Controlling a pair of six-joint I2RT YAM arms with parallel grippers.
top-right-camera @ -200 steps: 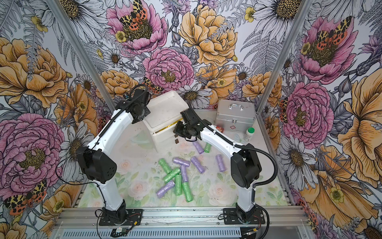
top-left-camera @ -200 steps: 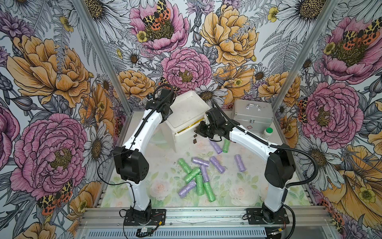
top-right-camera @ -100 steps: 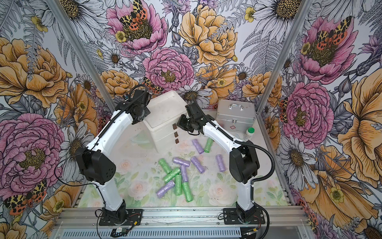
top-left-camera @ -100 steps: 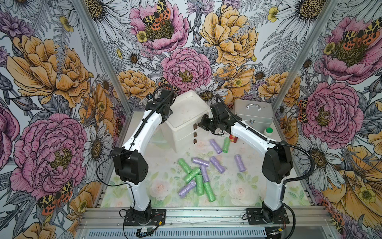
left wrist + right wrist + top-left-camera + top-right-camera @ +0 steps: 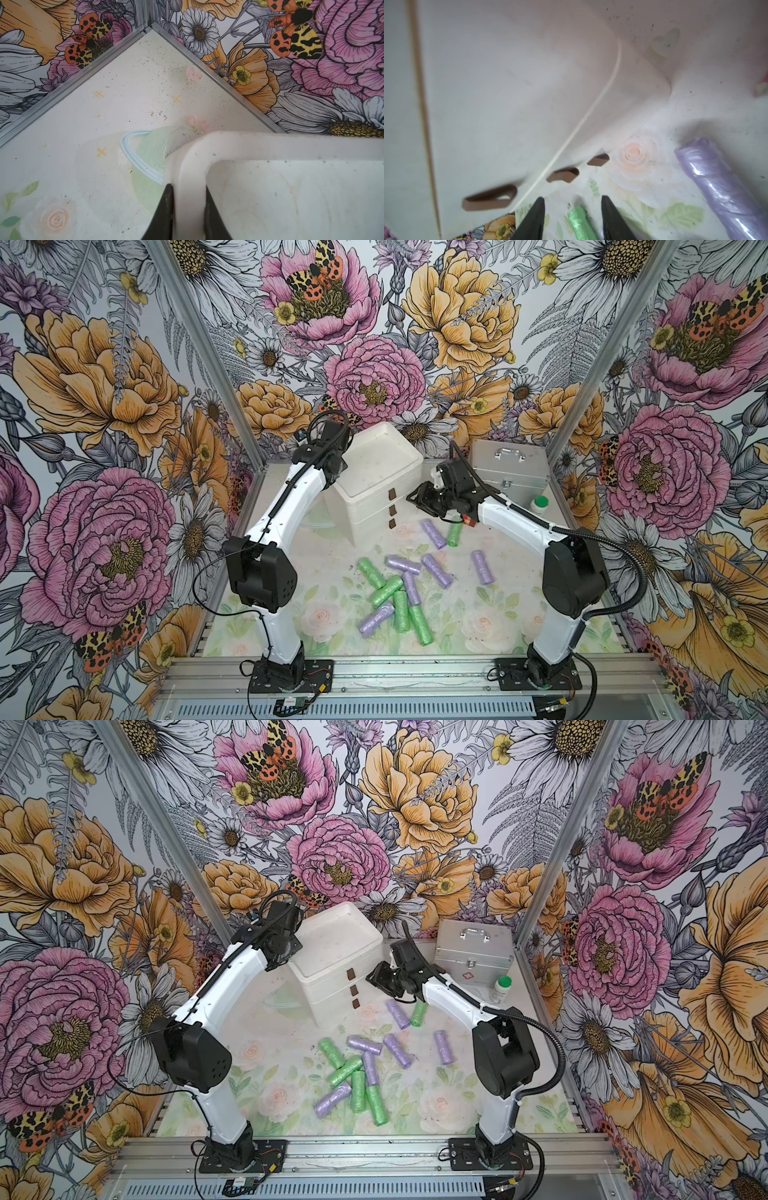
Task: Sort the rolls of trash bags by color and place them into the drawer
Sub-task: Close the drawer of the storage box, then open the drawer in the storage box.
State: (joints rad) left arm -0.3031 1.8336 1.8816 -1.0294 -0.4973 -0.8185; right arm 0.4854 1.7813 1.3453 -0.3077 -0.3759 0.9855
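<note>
Right tool (image 5: 412, 498) has backed off the drawer unit (image 5: 374, 477) since a second ago and its jaws have parted. Top drawer, pulled out back then, now sits flush.

Rolls of trash bags (image 5: 395, 591): green and lilac, all loose on the table (image 5: 332, 568), none gripped. Main heap lies mid-table in front of the unit. Lilac roll (image 5: 433, 528) and green roll (image 5: 455, 534) lie side by side near the right tool, below it, not touching. Lone lilac roll (image 5: 482, 567) sits apart.

Right wrist view adds: fingers (image 5: 536, 220) spread and empty, green roll end (image 5: 580, 220) on the table seen in the gap between them, three brown handles (image 5: 481, 199).

Left tool (image 5: 188, 187): fingers not resolvable in the top views, but the left wrist view shows them clenched on the unit's top rim.

Metal case (image 5: 509, 468) and bottle (image 5: 539, 504) stand behind the right arm.
</note>
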